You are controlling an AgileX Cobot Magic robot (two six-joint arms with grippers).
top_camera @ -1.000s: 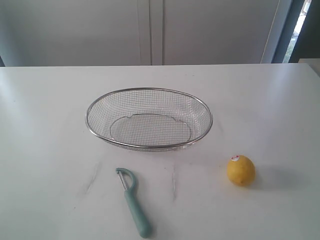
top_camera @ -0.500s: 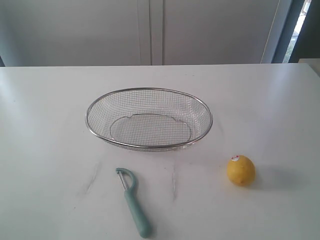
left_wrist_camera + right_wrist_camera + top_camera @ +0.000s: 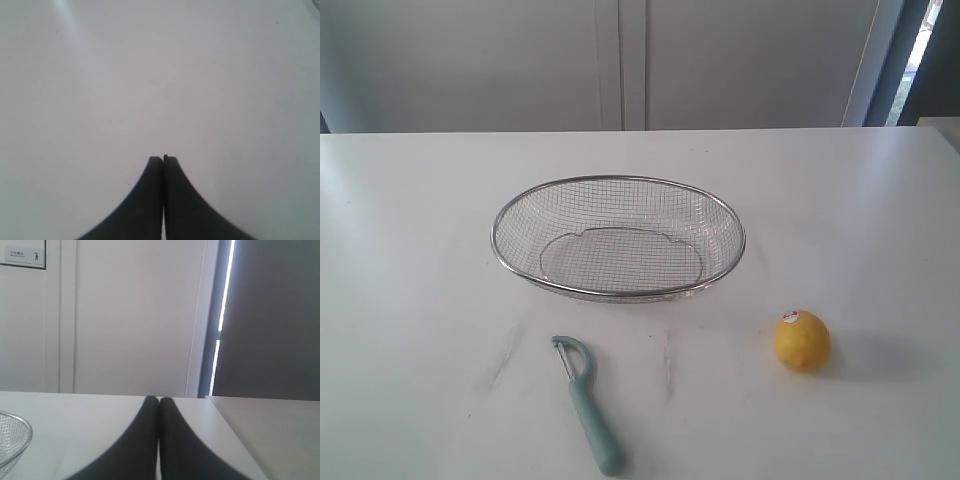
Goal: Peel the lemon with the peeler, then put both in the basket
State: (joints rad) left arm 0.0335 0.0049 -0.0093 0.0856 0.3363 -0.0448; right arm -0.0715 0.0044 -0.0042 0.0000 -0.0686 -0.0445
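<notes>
The left gripper [image 3: 163, 159] has its two dark fingers [image 3: 145, 200] pressed flat together, only a hairline seam between them and nothing held. Beyond the tips spreads a bare white table [image 3: 150, 75]. A pale streak of glare [image 3: 67, 20] lies far ahead of the tips to one side. At the opposite far corner a faint grey sliver [image 3: 317, 4] shows, too little to identify.

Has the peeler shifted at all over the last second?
No. The peeler lies in the same spot in front of the basket, blade head toward it, with the same gap to the lemon.
</notes>
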